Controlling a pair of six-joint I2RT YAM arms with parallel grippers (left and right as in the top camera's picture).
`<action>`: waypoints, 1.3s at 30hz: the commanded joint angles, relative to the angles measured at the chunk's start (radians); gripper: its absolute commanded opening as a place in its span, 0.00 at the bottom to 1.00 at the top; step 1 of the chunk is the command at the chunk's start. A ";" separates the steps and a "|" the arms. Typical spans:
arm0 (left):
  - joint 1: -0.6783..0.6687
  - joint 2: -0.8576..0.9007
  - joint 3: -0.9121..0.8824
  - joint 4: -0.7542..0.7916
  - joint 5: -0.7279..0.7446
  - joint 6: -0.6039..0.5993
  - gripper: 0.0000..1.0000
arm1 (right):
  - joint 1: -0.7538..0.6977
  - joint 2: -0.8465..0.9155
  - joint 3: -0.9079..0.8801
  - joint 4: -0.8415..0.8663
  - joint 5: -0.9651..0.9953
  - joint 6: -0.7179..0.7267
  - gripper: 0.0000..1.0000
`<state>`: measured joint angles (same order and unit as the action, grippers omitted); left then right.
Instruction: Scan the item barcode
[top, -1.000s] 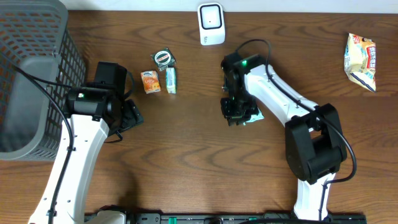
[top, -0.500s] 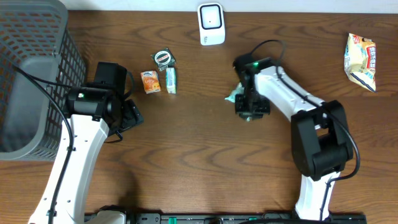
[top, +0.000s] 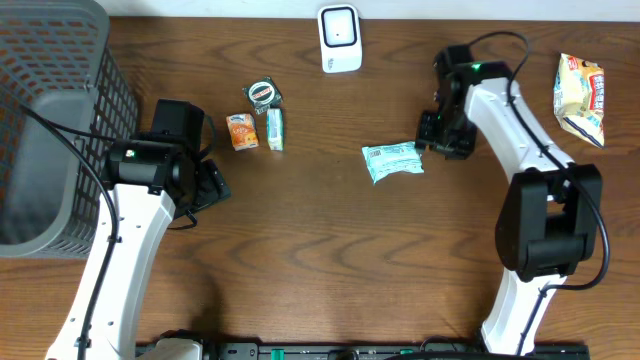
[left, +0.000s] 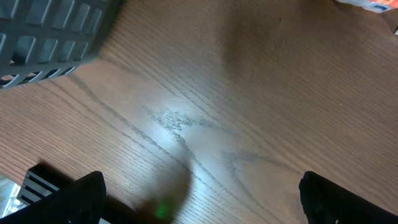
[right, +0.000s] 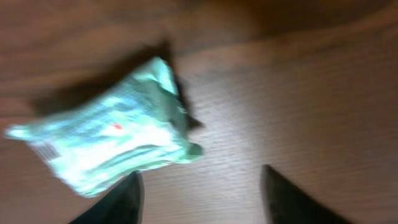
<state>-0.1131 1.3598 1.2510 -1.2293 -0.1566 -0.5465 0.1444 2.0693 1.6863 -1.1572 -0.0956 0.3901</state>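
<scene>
While the green packet (top: 393, 160) lies flat on the table (top: 320, 270), just left of the right gripper (top: 440, 135), nothing holds it. In the overhead view its right edge is very near to the gripper, and I cannot tell if they touch. In the right wrist view, which is blurred, the packet (right: 106, 143) sits ahead and to the left of the right gripper (right: 199, 199). The two fingers (right: 121, 202) stand clearly apart with only wood between them, so the jaws are open and empty. The scanner (top: 340, 38) stands at the far edge of the table, well apart from the packet, with bare wood between them.

The left gripper (top: 205, 185) hangs over the left part of the table, near the basket (top: 60, 60) that fills the left edge. In its own wrist view the left gripper (left: 199, 186) has its jaws spread wide over bare wood, gripping nothing, and a corner of the basket (left: 56, 31) shows at the upper left.

An orange carton (top: 242, 131), a green carton (top: 275, 129) and a round tin (top: 263, 92) sit close together between the left arm and the scanner. A snack bag (top: 580, 98) lies near the right edge. Wide open wood spreads on the near side of the packet, between both arms
</scene>
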 joint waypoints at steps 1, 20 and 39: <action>0.003 0.001 -0.004 -0.003 -0.010 -0.005 0.98 | -0.010 -0.012 0.015 -0.010 -0.243 -0.107 0.72; 0.003 0.001 -0.004 -0.003 -0.010 -0.005 0.98 | 0.118 -0.012 -0.129 0.082 -0.173 0.175 0.66; 0.003 0.001 -0.004 -0.003 -0.010 -0.005 0.97 | -0.036 -0.012 -0.275 0.320 -0.409 0.378 0.66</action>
<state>-0.1131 1.3598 1.2510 -1.2293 -0.1566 -0.5465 0.1024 2.0689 1.4582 -0.8780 -0.4637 0.7315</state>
